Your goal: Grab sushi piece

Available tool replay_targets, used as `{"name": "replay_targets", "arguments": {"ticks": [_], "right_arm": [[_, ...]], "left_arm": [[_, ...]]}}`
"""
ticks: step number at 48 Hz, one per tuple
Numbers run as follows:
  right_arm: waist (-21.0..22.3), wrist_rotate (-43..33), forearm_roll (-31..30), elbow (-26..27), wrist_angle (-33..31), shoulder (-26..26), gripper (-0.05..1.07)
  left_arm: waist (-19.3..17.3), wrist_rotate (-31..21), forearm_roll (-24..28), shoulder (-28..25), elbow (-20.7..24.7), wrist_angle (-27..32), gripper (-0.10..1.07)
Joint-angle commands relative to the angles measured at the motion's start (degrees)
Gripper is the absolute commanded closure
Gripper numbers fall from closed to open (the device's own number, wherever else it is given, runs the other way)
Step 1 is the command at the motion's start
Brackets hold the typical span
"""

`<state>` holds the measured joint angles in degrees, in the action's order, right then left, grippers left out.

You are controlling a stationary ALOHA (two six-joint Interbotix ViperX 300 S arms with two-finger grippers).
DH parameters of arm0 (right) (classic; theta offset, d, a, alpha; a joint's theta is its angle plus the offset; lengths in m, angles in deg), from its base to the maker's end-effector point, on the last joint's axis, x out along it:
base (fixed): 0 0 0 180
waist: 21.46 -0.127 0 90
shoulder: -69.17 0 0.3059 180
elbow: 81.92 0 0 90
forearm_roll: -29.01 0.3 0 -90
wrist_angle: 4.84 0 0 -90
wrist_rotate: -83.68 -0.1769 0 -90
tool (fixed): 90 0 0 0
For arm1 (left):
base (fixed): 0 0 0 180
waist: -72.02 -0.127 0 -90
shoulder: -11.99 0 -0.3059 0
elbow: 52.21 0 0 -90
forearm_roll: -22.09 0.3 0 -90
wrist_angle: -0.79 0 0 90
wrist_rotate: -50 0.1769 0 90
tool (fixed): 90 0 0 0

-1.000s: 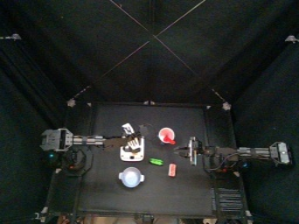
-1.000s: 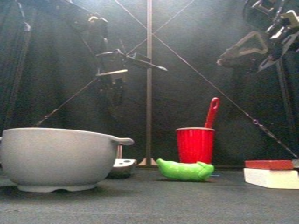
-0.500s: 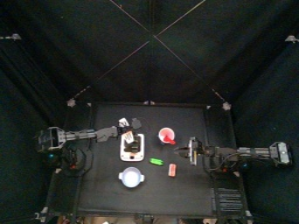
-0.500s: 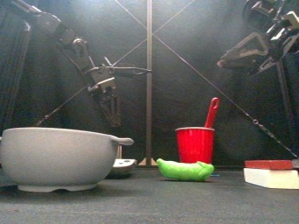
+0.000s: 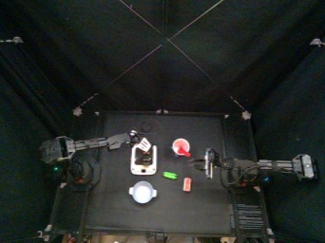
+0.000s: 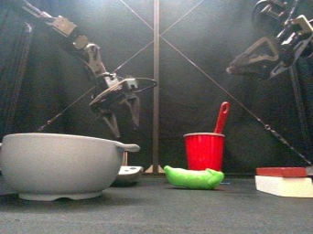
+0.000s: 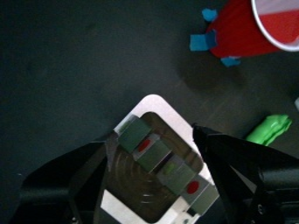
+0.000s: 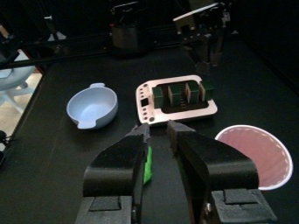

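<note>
The white tray (image 5: 143,161) lies left of the table's middle and holds the dark greyish sushi pieces (image 7: 142,140), also seen in the right wrist view (image 8: 177,93). My left gripper (image 5: 132,143) hangs open above the tray's far end, jaws pointing down, clear of the pieces; it also shows in the front view (image 6: 120,108) and in its own wrist view (image 7: 158,140). My right gripper (image 5: 203,163) rests open and empty to the right of the tray, with the green piece (image 8: 149,162) showing between its jaws.
A red cup (image 5: 181,147) with a red stick stands right of the tray. The green piece (image 5: 169,175), a red-orange block (image 5: 185,183) and a pale bowl (image 5: 143,193) lie nearer the front. Small blue bits (image 7: 208,39) lie by the cup.
My left gripper has swung down lower over the tray's far end and drawn slightly left. The right arm has not moved.
</note>
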<state>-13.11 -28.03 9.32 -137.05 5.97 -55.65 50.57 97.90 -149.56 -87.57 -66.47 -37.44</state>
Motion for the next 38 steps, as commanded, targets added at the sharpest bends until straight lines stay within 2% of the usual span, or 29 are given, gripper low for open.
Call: {"name": "replay_targets", "arguments": {"ticks": [1, 7, 15, 34, 38], "right_arm": [[0.09, 0.09, 0.18, 0.44, 0.44, 0.26, 0.36], [0.09, 0.0, 0.18, 0.44, 0.44, 0.26, 0.36], [0.09, 0.0, 0.18, 0.44, 0.44, 0.26, 0.36], [0.09, 0.0, 0.18, 0.44, 0.44, 0.35, 0.36], [0.09, 0.0, 0.18, 0.44, 0.44, 0.35, 0.36]], "left_arm": [[0.09, -4.48, 2.55, -0.53, 1.32, -1.85, -0.03], [0.35, -10.2, 5.98, -1.85, 0.7, -2.46, -0.03], [0.44, -10.81, 6.77, -2.37, 0.88, -2.64, -0.03], [0.53, -11.07, -0.79, -4.75, 0.44, -2.64, -0.03], [0.26, -11.07, -0.88, -5.1, 0.62, -2.46, -0.03]]}}
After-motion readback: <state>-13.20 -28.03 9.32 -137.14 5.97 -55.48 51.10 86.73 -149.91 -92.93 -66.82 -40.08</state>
